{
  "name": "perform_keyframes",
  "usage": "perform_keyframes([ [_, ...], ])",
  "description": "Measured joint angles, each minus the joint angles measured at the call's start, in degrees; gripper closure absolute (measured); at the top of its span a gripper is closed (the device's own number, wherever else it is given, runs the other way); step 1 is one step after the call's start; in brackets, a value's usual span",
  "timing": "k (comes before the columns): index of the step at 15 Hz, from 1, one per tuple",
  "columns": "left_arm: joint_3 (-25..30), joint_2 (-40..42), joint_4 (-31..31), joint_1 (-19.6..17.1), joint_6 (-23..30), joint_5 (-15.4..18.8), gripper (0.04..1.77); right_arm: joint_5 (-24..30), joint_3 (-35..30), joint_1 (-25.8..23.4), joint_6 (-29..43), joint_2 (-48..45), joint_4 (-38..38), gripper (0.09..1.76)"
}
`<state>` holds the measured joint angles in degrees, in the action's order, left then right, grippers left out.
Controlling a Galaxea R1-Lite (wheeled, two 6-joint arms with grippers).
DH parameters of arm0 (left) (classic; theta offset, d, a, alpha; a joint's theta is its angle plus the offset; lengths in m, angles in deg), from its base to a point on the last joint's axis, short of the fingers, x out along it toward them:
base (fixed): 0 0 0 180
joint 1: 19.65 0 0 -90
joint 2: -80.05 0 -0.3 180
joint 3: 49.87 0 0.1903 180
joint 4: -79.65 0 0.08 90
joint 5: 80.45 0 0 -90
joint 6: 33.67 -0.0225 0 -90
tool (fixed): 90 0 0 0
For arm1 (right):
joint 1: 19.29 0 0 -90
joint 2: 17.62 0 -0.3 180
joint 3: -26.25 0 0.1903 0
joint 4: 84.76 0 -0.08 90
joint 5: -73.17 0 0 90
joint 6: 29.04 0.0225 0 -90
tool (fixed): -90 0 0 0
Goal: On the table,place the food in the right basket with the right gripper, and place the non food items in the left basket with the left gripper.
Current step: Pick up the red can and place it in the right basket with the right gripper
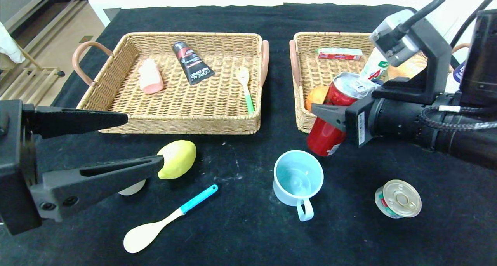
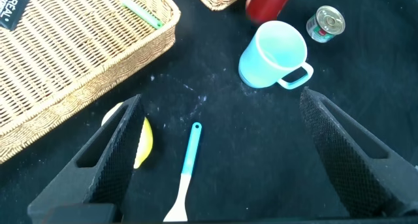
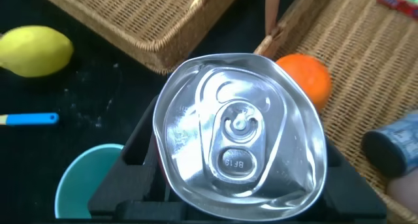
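Note:
My right gripper is shut on a dented red drink can, held tilted above the table at the front left corner of the right basket. In the right wrist view the can's silver top fills the space between the jaws. My left gripper hangs open over the table's front left, beside a yellow lemon. A wooden spoon with a blue handle lies below its open jaws. A light-blue cup and a small tin stand on the black cloth.
The left basket holds a pink item, a black tube and a green-handled fork. An orange, a red and green box and other packs lie in the right basket. A white round thing sits under my left finger.

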<state>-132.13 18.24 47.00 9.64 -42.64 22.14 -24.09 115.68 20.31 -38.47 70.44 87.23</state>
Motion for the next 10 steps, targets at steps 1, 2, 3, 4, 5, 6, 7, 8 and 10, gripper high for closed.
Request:
perform_keyframes([
  [1, 0.0, 0.0, 0.0, 0.0, 0.0, 0.0, 0.09, 0.0, 0.7, 0.0, 0.0, -0.5, -0.6, 0.79],
  [2, 0.0, 0.0, 0.0, 0.0, 0.0, 0.0, 0.09, 0.0, 1.7, 0.1, 0.0, -1.0, -1.3, 0.79],
  [3, 0.0, 0.0, 0.0, 0.0, 0.0, 0.0, 0.09, 0.0, 2.6, 0.1, 0.0, -1.3, -2.3, 0.79],
  [4, 0.0, 0.0, 0.0, 0.0, 0.0, 0.0, 0.09, 0.0, 3.8, 0.0, -0.1, -1.6, -3.1, 0.79],
  [5, 0.0, 0.0, -0.1, 0.0, 0.0, 0.0, 0.09, -0.1, 5.2, -0.2, -0.2, -1.7, -3.9, 0.79],
  [6, 0.0, 0.0, 0.0, 0.0, 0.0, 0.0, 0.09, -0.1, 6.6, -0.5, -0.2, -1.7, -4.4, 0.79],
  [7, 0.0, 0.1, 0.0, 0.0, 0.0, 0.0, 0.09, -0.1, 8.1, -0.9, -0.2, -1.7, -5.1, 0.79],
  [8, 0.0, 0.1, 0.0, 0.0, 0.0, 0.0, 0.09, -0.1, 9.7, -1.3, -0.2, -1.6, -5.8, 0.79],
  [10, 0.0, 0.1, -0.1, 0.1, 0.0, 0.0, 0.09, -0.1, 12.8, -2.7, -0.3, -0.8, -6.4, 0.79],
])
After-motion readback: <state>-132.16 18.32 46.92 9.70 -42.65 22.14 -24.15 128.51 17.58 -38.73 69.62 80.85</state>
